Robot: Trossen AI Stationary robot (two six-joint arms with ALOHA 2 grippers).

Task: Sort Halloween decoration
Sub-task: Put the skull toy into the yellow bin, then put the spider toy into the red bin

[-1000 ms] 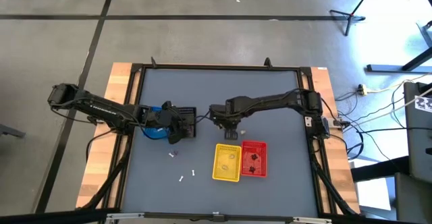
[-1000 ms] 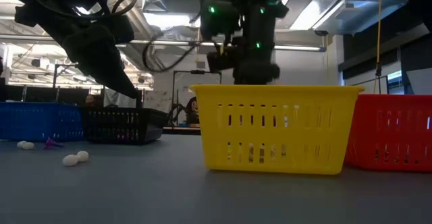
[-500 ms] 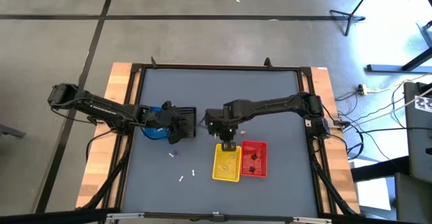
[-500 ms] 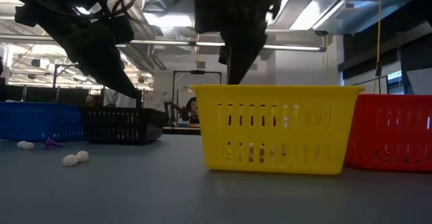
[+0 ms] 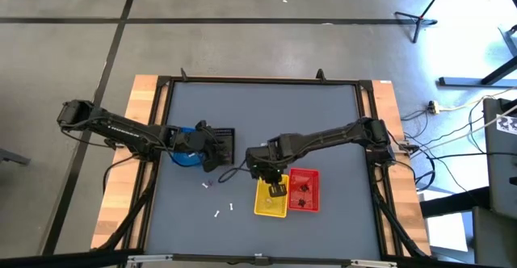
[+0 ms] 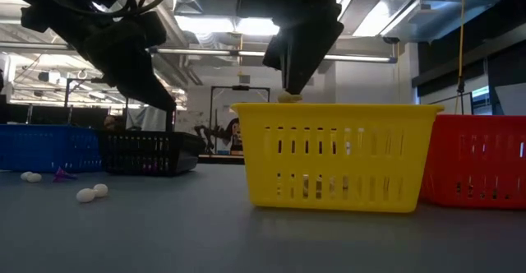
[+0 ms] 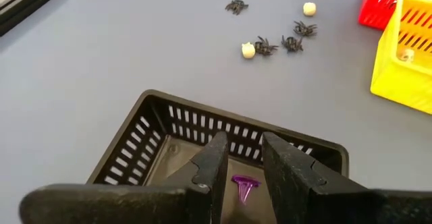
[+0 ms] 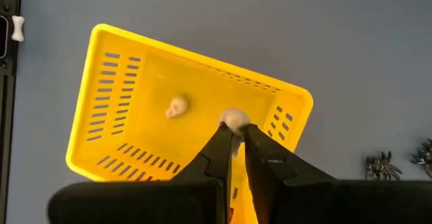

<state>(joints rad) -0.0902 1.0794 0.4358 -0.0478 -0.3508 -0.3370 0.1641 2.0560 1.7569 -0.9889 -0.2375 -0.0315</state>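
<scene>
Between the tips of the right pincer point(image 8: 235, 131), gripping a tan trinket point(image 8: 234, 119): narrowly closed on it, pointing down, hanging just above the rim of the yellow basket point(image 8: 101, 82). Directly below that pincer, lying on the yellow floor, a second tan trinket point(image 8: 177, 106), slightly to one side of the held piece and not touching it. Just beside the same pincer, touching the yellow basket's long wall, sitting on the counter point(image 7: 101, 48), the red basket point(image 6: 485, 158), with a few dark pieces showing inside from above. Well apart from it, hovering over the black basket point(image 7: 135, 136), the left pincer point(image 7: 241, 150): fingers standing slightly parted, gripping nothing. Showing through that narrow gap, lying on the black basket's floor right under the pincer, a purple trinket point(image 7: 244, 185). Ahead of the left pincer, beyond the black basket's far wall, lying scattered on the bare counter, several dark spider trinkets point(image 7: 265, 46) and two pale trinkets point(image 7: 248, 50), one of the pale ones touching a spider. Behind the left pincer, partly hidden beneath its arm, sitting close by the black one, the blue basket point(image 6: 41, 145). Between the two pincers and nearer the counter's front edge, lying loose, two small white pieces point(image 5: 218, 214).
</scene>
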